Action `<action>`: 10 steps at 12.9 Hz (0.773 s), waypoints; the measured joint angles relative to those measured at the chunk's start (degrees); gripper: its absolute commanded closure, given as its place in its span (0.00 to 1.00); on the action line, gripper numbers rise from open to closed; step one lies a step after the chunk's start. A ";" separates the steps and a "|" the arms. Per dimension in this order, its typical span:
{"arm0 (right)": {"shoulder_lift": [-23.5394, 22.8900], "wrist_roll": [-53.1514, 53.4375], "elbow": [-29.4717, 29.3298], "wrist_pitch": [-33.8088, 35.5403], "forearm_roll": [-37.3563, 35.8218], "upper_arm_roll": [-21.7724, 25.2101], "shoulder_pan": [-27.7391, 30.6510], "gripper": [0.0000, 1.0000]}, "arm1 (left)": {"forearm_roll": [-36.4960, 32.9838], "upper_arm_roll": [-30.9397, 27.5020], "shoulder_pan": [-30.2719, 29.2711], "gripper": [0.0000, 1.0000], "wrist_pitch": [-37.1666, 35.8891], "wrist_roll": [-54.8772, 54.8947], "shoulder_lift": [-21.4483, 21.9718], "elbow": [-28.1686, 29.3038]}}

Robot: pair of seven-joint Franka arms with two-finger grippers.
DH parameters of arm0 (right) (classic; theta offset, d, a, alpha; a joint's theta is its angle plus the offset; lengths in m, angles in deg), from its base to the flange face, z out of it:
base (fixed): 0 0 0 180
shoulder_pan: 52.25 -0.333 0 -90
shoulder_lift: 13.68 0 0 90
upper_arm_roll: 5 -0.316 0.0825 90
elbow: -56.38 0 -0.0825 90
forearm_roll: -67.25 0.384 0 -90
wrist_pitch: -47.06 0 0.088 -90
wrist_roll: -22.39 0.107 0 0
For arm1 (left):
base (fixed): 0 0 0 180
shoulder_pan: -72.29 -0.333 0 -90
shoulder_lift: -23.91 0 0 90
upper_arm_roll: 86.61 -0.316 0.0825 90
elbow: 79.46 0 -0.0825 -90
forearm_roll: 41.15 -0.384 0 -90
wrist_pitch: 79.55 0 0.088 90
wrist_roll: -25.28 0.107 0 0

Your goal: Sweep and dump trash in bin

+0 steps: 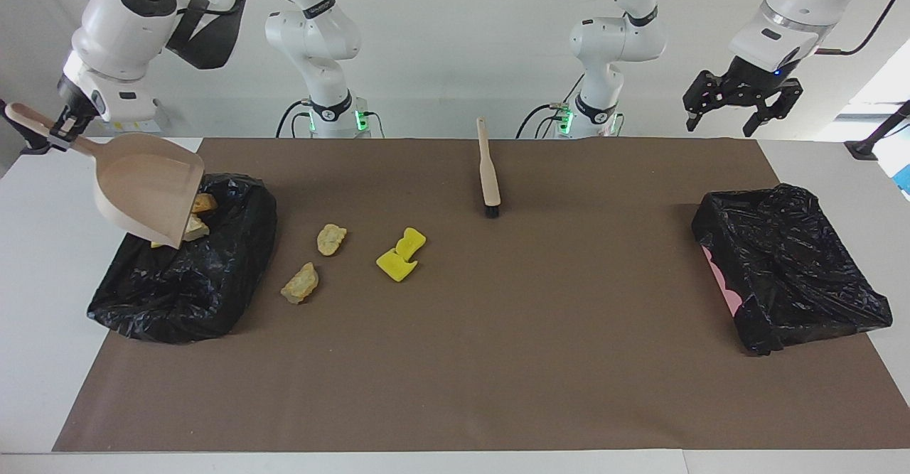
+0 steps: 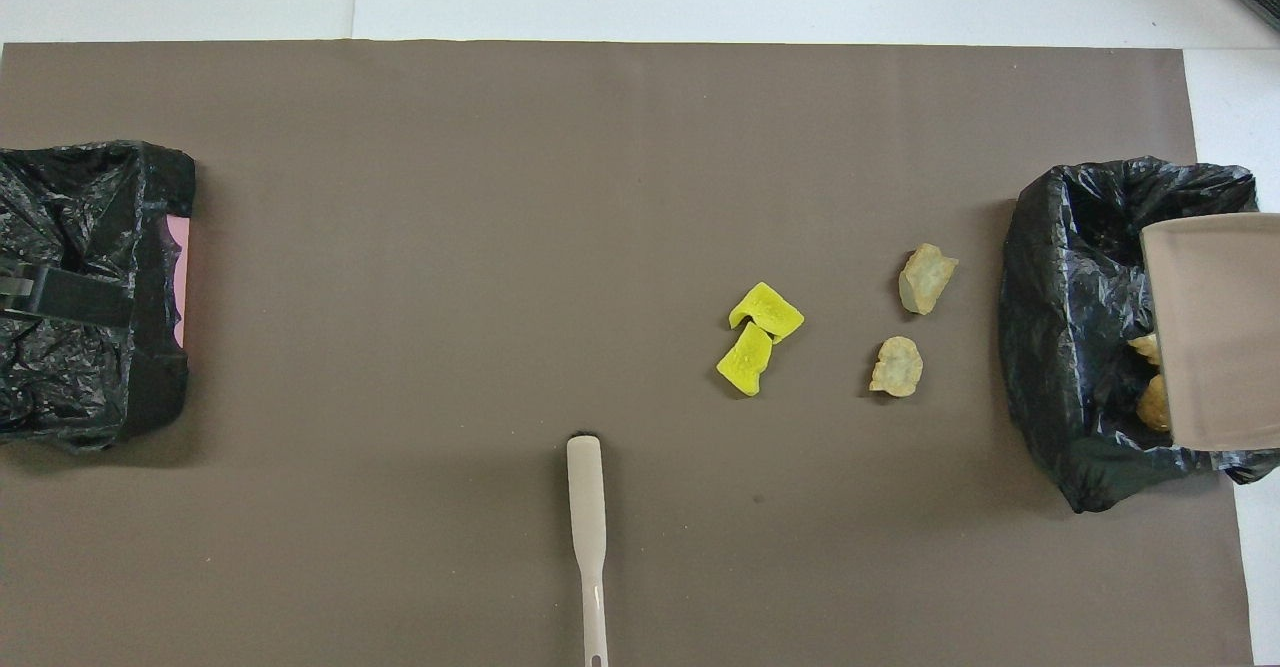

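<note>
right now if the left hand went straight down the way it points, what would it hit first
Probably the black-lined bin at the left arm's end: the overhead view shows the open left hand over it. The way down looks free, though depth is hard to judge.
</note>
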 measured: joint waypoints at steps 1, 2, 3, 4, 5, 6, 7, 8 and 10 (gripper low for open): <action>-0.01 0.00 0.06 0.72 3.37 -0.06 -1.03 1.00 | 0.00 -0.04 0.00 0.00 0.00 0.00 0.00 0.00; -0.10 0.02 0.28 1.21 7.12 -0.10 -1.92 1.00 | 0.00 -0.07 0.00 0.00 0.00 0.00 0.00 0.00; -0.38 0.08 0.56 1.69 10.87 -0.11 -2.61 1.00 | 0.00 -0.09 0.00 0.00 0.00 0.00 0.00 0.00; -0.97 0.63 0.83 2.38 14.49 -0.12 -3.39 1.00 | 0.00 -0.09 0.00 0.00 0.00 0.00 0.00 0.00; -1.75 2.45 1.06 3.00 17.68 -0.12 -4.37 1.00 | 0.00 -0.10 0.00 0.00 0.00 0.00 0.00 0.00; -2.63 5.00 1.23 3.47 20.32 -0.16 -5.54 1.00 | 0.00 -0.10 0.00 0.00 0.00 0.00 0.00 0.00; -3.52 7.37 1.32 3.82 22.51 -0.20 -6.80 1.00 | 0.00 -0.12 0.00 0.00 0.00 0.00 0.00 0.00; -4.46 9.79 1.38 4.00 25.07 -0.26 -8.01 1.00 | 0.00 -0.13 0.00 0.00 0.00 0.00 0.00 0.00; -6.71 15.63 1.51 4.14 30.72 -0.30 -10.45 1.00 | 0.00 -0.14 0.00 0.00 0.00 0.00 0.00 0.00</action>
